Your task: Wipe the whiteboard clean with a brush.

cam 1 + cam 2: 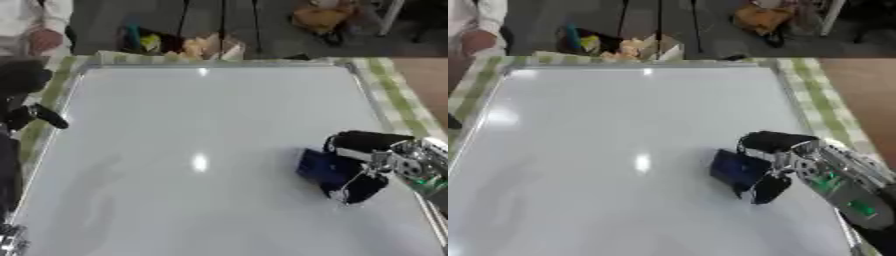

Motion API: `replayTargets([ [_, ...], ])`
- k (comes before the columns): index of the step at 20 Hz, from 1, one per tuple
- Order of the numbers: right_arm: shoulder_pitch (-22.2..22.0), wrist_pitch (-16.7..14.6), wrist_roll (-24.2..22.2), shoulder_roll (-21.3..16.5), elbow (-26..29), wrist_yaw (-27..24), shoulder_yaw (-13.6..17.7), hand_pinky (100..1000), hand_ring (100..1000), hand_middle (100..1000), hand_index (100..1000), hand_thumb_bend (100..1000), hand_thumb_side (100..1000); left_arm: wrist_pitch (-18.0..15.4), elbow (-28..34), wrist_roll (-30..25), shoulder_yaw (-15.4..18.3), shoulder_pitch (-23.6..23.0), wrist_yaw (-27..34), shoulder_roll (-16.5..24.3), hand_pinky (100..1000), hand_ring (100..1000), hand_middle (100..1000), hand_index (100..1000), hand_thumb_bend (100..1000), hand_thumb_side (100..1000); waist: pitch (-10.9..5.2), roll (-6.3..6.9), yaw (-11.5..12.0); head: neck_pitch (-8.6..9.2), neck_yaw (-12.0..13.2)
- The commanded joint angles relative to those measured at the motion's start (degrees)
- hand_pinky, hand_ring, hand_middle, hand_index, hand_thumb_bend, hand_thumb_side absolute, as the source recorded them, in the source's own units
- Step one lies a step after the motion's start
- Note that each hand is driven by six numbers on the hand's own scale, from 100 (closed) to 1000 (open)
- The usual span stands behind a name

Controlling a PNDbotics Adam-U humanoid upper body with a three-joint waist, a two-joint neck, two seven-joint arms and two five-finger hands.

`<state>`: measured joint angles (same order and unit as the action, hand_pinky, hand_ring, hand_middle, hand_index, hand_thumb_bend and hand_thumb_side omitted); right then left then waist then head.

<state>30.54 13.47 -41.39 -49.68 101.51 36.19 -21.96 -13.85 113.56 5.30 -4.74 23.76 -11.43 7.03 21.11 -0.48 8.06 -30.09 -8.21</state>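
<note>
**Right hand holds the eraser on the board's right side**

Nearest the camera, the black-and-silver right hand comes in from the lower right, its fingers and thumb curled round the dark blue block-shaped brush. The brush rests on the large white, metal-framed whiteboard, right of the board's middle and near its right edge. The board lies flat on a green-and-white checked cloth, which shows as a border along its edges. Faint grey shadows fall on the board's lower-left part.

Only the left eye view shows the black left hand at the board's left edge; whether its fingers are open or curled cannot be told. The right eye view shows more of the right forearm, with green parts on it.
</note>
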Motion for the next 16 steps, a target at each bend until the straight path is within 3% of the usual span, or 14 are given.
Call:
replayTargets([
  [1, 0.60, 1.26, -0.98, -0.90, -0.75, 0.23, 0.01, 391, 466, 271, 159, 100, 191, -0.17, 1.03, -0.29, -0.38, 0.82, 0.07, 0.48, 424, 791, 743, 691, 100, 968, -0.96, -0.01, 0.19, 0.37, -0.25],
  [11, 2.06, 6.68, -1.75, -0.08, -4.99, 4.52, 1.35, 392, 472, 277, 162, 100, 193, -0.21, 1.03, -0.31, -0.37, 0.81, 0.01, 0.55, 423, 791, 743, 691, 100, 967, -0.98, 0.07, 0.09, 0.53, -0.20],
  [16, 2.11, 7.32, -2.00, 0.09, -5.07, 5.25, 1.52, 392, 472, 277, 162, 100, 193, -0.22, 1.03, -0.28, -0.37, 0.80, -0.05, 0.56, 423, 791, 743, 691, 100, 967, -0.97, 0.08, 0.08, 0.56, -0.21],
])
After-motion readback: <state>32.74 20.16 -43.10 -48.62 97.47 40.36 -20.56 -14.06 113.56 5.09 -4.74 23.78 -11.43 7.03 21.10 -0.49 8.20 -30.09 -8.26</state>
